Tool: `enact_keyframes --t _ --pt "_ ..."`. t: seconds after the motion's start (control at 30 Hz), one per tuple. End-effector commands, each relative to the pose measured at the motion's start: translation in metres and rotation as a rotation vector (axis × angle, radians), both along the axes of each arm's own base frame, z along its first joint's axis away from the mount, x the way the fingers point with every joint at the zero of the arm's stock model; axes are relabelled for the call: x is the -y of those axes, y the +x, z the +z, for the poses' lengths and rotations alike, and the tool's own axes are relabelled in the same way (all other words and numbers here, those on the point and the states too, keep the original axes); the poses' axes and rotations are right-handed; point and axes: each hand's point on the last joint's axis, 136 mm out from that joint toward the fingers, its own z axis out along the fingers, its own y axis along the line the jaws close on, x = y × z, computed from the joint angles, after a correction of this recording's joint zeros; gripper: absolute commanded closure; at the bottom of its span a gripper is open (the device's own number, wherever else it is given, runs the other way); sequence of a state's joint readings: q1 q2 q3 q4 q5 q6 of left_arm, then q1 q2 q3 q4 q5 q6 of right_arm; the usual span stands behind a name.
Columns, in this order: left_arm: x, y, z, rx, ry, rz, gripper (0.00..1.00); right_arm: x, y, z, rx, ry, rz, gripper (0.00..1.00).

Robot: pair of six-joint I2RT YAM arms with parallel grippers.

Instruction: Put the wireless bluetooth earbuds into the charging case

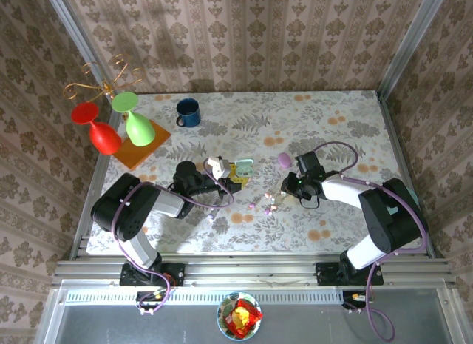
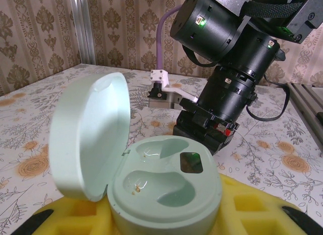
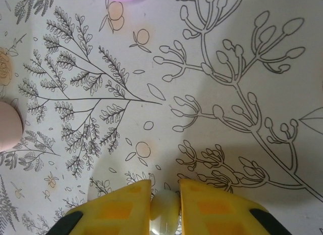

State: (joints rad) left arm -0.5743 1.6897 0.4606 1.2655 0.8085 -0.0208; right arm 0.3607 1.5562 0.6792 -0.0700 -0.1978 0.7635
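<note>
At the desk (image 1: 336, 133), left tool (image 2: 164, 222) pinches one open charging case (image 2: 166, 187), two wells (image 2: 156, 187); right tool (image 3: 165, 204) pinches one pale earbud (image 3: 165, 213).

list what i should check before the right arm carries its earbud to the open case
1. Earbud pinched between the right end effector fingers: ok.
2. Charging case seated between the left end effector fingers: ok.
3. Lid swung fully open: ok.
4. Wells both empty: ok.
5. Earbud turned to match a well: cannot tell.
6. Earbud lifted off the table: cannot tell.
</note>
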Motion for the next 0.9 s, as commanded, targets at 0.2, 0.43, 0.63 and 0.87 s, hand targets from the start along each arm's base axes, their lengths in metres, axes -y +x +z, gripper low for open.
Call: enact_keyframes --t 0.2,0.43,0.63,0.87 --pt "0.0 0.002 0.005 0.049 -0.011 -0.012 0.78 0.0 0.004 0.007 0.034 -0.038 0.056 0.83" --pt "-0.001 0.004 -0.001 0.043 -0.001 -0.007 0.78 0.001 0.011 0.046 0.226 -0.11 0.158 0.82" --pt "0.003 0.007 -0.012 0.012 0.011 -0.023 0.78 -0.007 0.012 0.108 0.479 -0.174 0.25 0.82" --pt "0.005 0.008 -0.014 0.003 0.013 -0.03 0.78 -0.031 0.006 0.163 0.64 -0.172 0.359 0.83"
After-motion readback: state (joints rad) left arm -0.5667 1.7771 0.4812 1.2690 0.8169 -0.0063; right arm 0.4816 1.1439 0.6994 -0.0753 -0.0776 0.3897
